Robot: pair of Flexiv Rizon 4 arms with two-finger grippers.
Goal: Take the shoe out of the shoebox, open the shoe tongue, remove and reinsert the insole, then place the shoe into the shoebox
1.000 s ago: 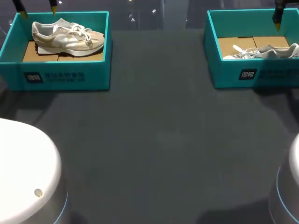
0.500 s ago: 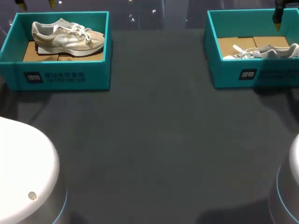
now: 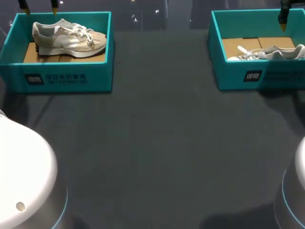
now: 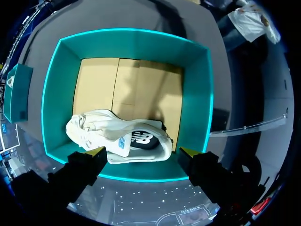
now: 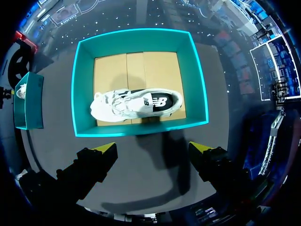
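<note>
At the table's (image 3: 157, 143) far left corner, my left gripper (image 4: 142, 153) hangs above the left shoebox (image 3: 62, 78), its yellow-tipped fingers spread wide with nothing between them. The pale left shoe (image 3: 69, 39) stands upright on the cardboard floor of that box, laces done up, close to the wall under my fingertips.

Toward the table's far right corner sits the right shoebox (image 3: 248, 76), with the right shoe (image 3: 271, 52) lying flat inside it. My right gripper (image 5: 153, 149) hangs high by that box, fingers likewise parted and empty; from its wrist view the tips sit just outside the box's near wall, not over the shoe.

By my reading, the task is at its first step: neither shoe is out of its box, and no tongue or insole has been touched. The next move calls for a descent into a box with the fingers brought in to the shoe's width. It also needs a firm hold across the upper or at the heel collar, then a lift high enough to clear the teal wall.
</note>
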